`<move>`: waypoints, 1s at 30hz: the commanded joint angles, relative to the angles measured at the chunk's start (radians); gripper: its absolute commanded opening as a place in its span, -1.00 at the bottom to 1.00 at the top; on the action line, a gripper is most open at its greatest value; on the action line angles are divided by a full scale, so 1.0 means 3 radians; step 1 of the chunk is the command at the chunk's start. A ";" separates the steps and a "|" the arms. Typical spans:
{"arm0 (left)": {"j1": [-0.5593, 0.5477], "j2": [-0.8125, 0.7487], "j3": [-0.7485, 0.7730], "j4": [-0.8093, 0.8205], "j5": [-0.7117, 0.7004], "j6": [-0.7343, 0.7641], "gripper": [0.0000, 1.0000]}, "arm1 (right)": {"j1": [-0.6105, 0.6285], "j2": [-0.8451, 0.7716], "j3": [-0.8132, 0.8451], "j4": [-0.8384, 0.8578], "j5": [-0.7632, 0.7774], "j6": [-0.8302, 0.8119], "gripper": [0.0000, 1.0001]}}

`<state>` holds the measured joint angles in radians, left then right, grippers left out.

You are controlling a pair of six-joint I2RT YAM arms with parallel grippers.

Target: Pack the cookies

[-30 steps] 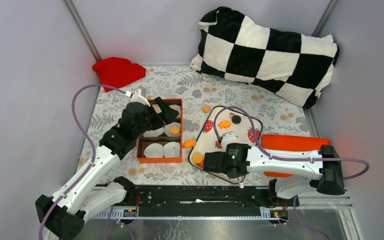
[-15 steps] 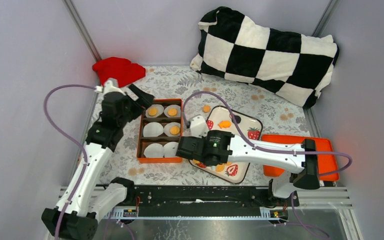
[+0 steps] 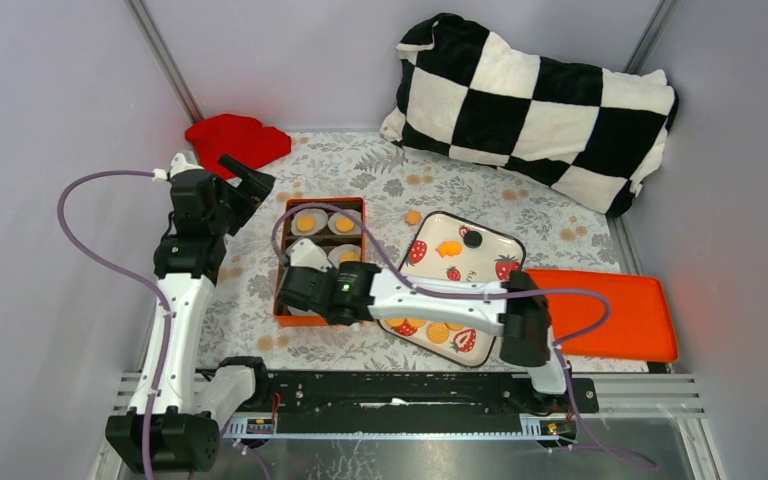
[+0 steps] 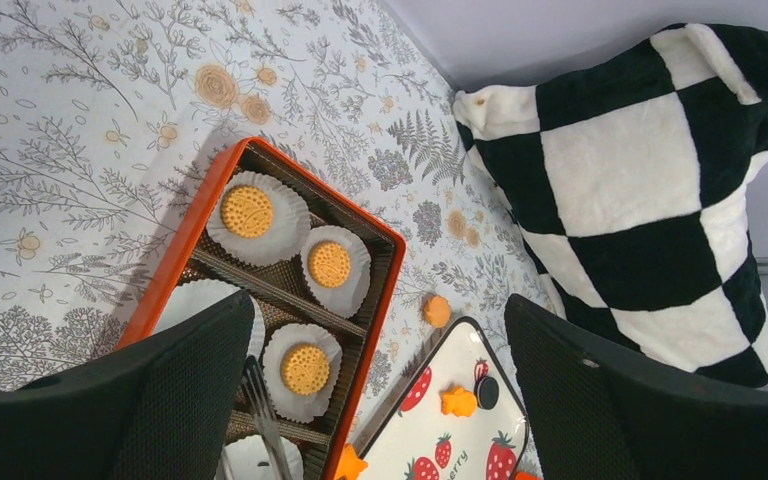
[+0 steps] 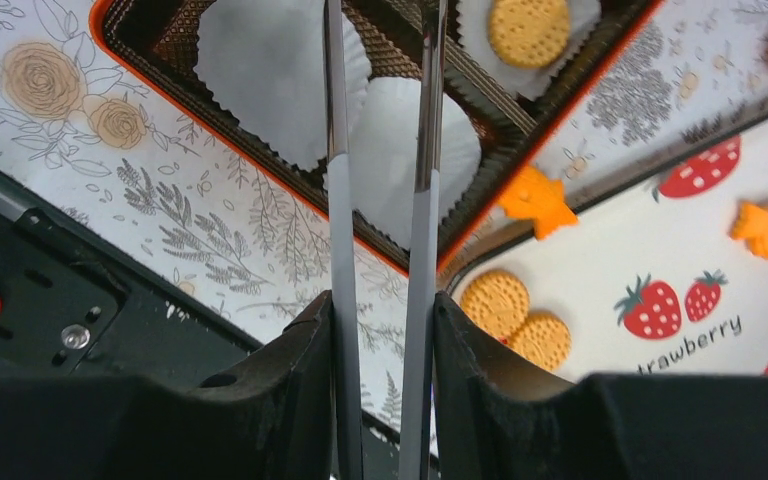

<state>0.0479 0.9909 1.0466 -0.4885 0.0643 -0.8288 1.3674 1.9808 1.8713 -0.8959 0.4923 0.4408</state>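
Biggest thing in shot is the checkered pillow (image 3: pixel 535 100) at the far side, and it can be ignored, same as the flat orange tray (image 3: pixel 620 315) lying off to the right. The job is split between the strawberry plate (image 3: pixel 480 262) and the orange box (image 4: pixel 182 245) just to its left, where six paper cups are laid out in pairs. The left gripper (image 4: pixel 375 320) is held high off the far left corner of the box, jaws spread wide with nothing between them, so no real part is being played by it right now. The right gripper (image 5: pixel 380 325) is clamped on a pair of tweezers (image 5: pixel 334 150), which are reached out over the near end of the box, right above the empty paper cups (image 5: pixel 455 150). The tweezer tips are cut off at the frame edge in the wrist view and too small from above, so whether anything is pinched there can't be told. As for the cookies (image 4: pixel 247 211), three are already seated in cups (both far ones and the middle right one). A few more are left at the near end of the plate, a black one (image 3: pixel 472 239) is at its far end, and a stray cookie (image 3: pixel 412 216) lies on the cloth beyond the plate. So it's reckoned to be roughly half done, with the near cups being filled. Next, a cookie needs to be set down flat in the middle of an empty cup, or a new one fetched from the plate if the tips are bare.
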 commanded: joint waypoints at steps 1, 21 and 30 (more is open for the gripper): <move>0.0043 -0.0188 0.0041 -0.0108 -0.0060 0.0174 0.97 | -0.0033 0.0218 0.0305 0.0190 -0.0010 -0.0308 -0.72; 0.0040 -0.0298 -0.0017 -0.0019 0.0129 0.0370 0.97 | -0.0104 0.0109 -0.0038 0.0385 0.0094 -0.0240 -0.06; 0.0040 -0.0354 -0.0039 0.0064 0.0247 0.0345 0.98 | -0.0015 -0.0451 -0.0259 0.0460 0.0520 -0.0190 -0.37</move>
<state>0.0528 0.9123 1.0466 -0.5129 0.1074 -0.7448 1.3411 2.0247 1.8259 -0.7963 0.5419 0.3710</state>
